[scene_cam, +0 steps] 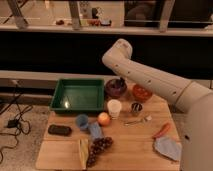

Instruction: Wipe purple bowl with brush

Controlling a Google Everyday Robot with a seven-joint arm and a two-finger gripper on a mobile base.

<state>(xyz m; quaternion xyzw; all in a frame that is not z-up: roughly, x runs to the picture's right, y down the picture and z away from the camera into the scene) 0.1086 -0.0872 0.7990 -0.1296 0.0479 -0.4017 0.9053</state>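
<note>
Hand, closed, is high above the purple bowl at the table's twelve o'clock edge; orange bowl sits at its three o'clock.

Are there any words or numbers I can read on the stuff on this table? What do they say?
None: no word, number, label or sign can be read anywhere.
The dark flat rectangular object and the white cup show no marks that can be made out.
The end effector, shut, is high above the round dark purple bowl; neither shows any readable text.
</note>
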